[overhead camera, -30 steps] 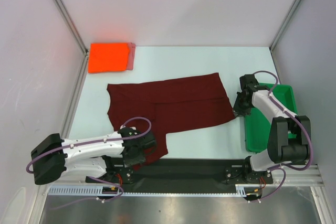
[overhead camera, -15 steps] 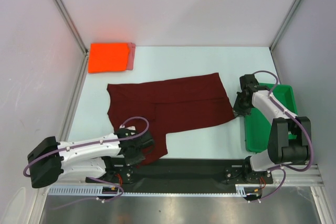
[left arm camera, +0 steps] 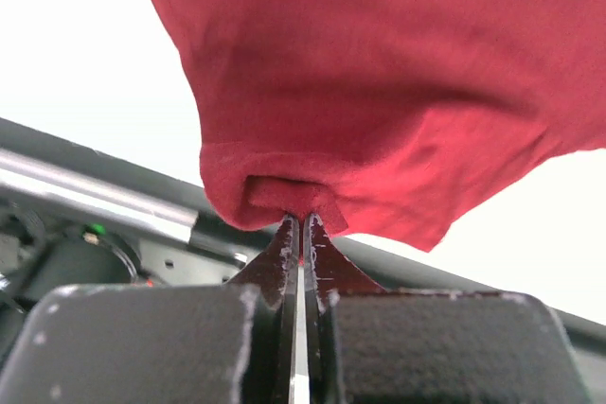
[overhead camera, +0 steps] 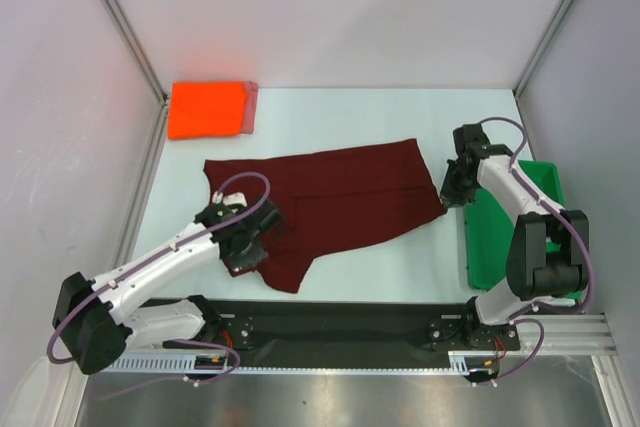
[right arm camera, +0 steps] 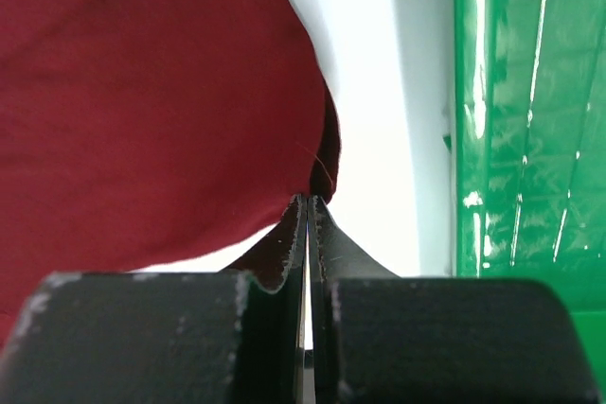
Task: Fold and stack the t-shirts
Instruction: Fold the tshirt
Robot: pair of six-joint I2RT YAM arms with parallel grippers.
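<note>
The dark maroon t-shirt [overhead camera: 340, 195] lies spread across the middle of the table. My left gripper [overhead camera: 243, 242] is shut on its near left part and holds that cloth lifted; the cloth [left arm camera: 379, 92] hangs over the shut fingertips [left arm camera: 301, 222] in the left wrist view. My right gripper [overhead camera: 452, 194] is shut on the shirt's right corner [right arm camera: 170, 92], its tips [right arm camera: 309, 201] pinching the edge. The bright orange-red t-shirt [overhead camera: 206, 108] lies folded at the far left corner, on top of a pinkish one [overhead camera: 251, 107] whose edge shows at its right.
A green plastic tray [overhead camera: 515, 232] stands at the right edge next to my right arm; it also shows in the right wrist view [right arm camera: 530, 111]. A black strip [overhead camera: 350, 322] runs along the table's near edge. Grey walls close in the left, back and right.
My left gripper has moved away from the near edge toward the shirt's middle, carrying the near left flap with it. My right gripper has shifted slightly farther back with the right corner.
</note>
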